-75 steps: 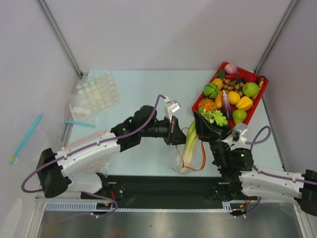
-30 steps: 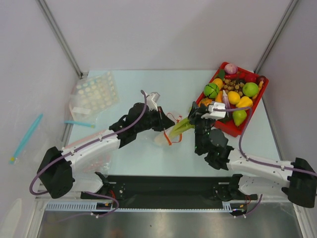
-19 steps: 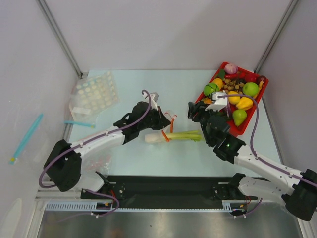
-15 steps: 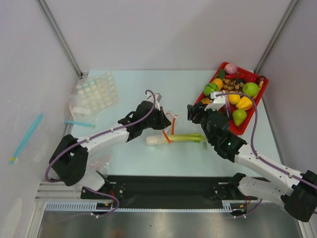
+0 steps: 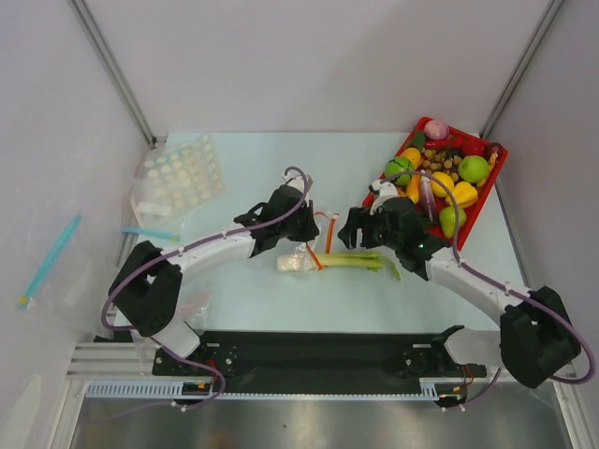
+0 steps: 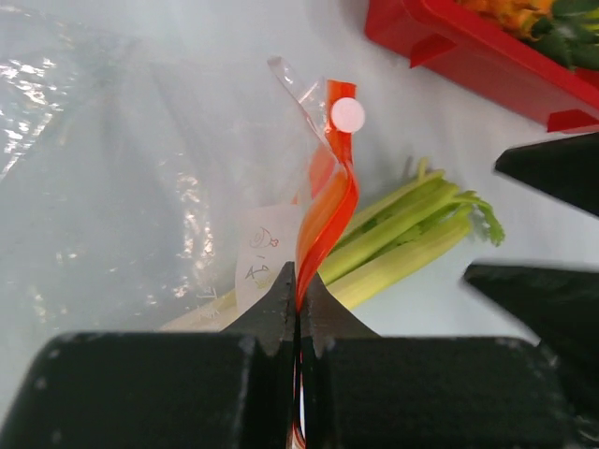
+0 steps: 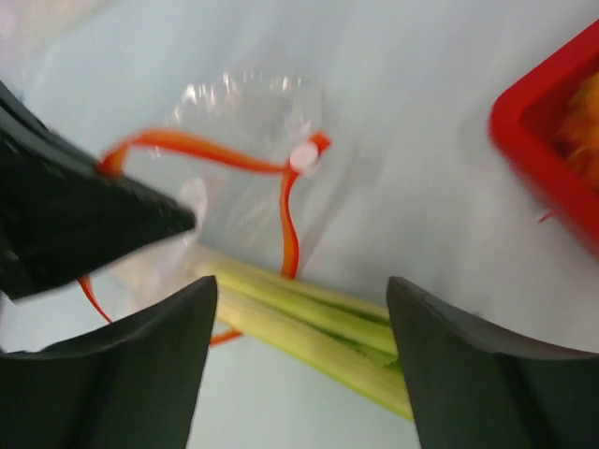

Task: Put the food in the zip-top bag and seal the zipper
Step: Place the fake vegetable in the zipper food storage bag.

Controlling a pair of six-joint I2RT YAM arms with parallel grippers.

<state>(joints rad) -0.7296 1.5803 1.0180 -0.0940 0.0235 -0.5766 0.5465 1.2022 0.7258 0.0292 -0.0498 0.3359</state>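
The celery (image 5: 342, 261) lies flat on the table, its white end inside the mouth of the clear zip-top bag (image 5: 301, 254) and its green leaves sticking out to the right. My left gripper (image 5: 306, 231) is shut on the red-orange zipper (image 6: 328, 201), holding the twisted strip up above the celery (image 6: 402, 234). My right gripper (image 7: 301, 281) is open just above the celery (image 7: 318, 323), a finger on either side and apart from it. The zipper (image 7: 288, 220) rises from the bag's mouth to my left gripper.
A red tray (image 5: 378, 190) with several toy fruits and vegetables stands at the back right, close behind my right gripper (image 5: 354, 232). Other clear bags (image 5: 178, 178) lie at the left of the table, one with a blue strip (image 5: 150, 234).
My right gripper has opened and let go of the celery, which dropped from tilted to flat with its white end in the bag. The left gripper kept its grip on the zipper.
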